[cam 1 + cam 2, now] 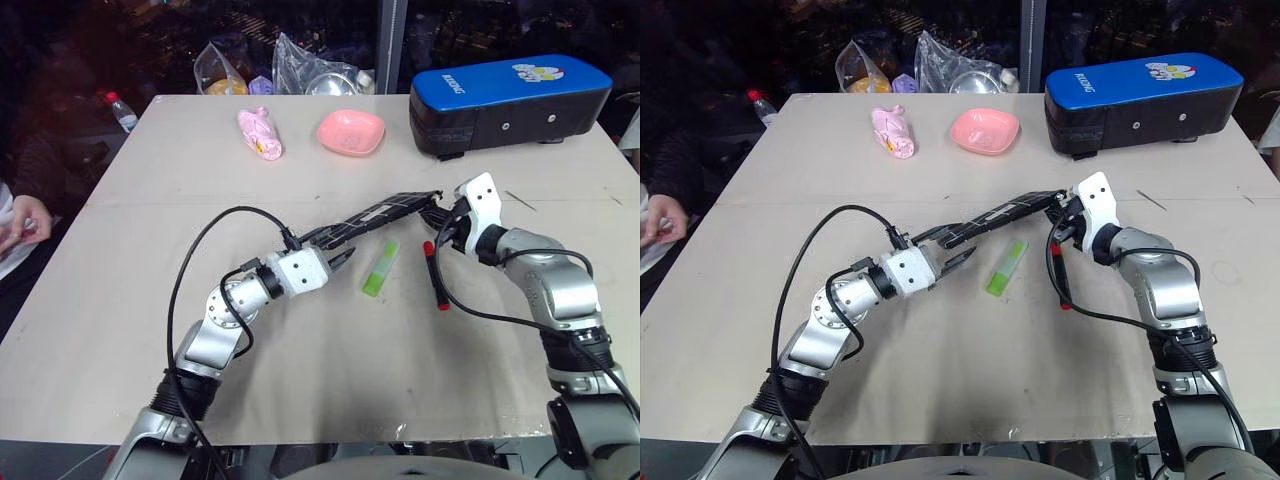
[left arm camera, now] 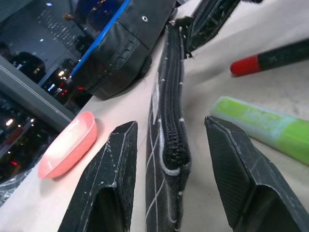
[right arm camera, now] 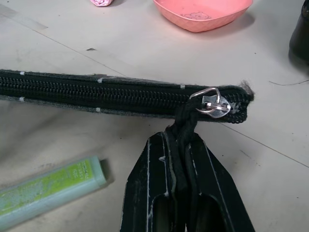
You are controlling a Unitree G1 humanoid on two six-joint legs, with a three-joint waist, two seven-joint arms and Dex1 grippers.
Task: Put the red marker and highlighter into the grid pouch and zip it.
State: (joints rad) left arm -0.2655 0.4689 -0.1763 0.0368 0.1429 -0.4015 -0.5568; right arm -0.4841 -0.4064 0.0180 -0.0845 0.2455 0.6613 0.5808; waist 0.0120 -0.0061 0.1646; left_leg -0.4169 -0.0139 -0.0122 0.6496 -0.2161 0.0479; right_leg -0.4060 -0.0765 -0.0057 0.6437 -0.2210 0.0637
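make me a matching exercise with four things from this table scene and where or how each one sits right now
Things:
1. slim red-capped marker with a black lower body
2. chunky lime-green highlighter
3. flat black grid-lined fabric pouch
4. shallow pink plastic dish

States:
A. held up on edge, zipper closed
B. at the far side of the table, beside the blue-topped case
C. lying on the table, next to the right gripper
D. lying on the table, below the pouch's middle

Pairs: 1-C, 2-D, 3-A, 4-B

Left gripper: fingers parted, pointing level toward the right. Right gripper: fingers pressed together, angled leftward.
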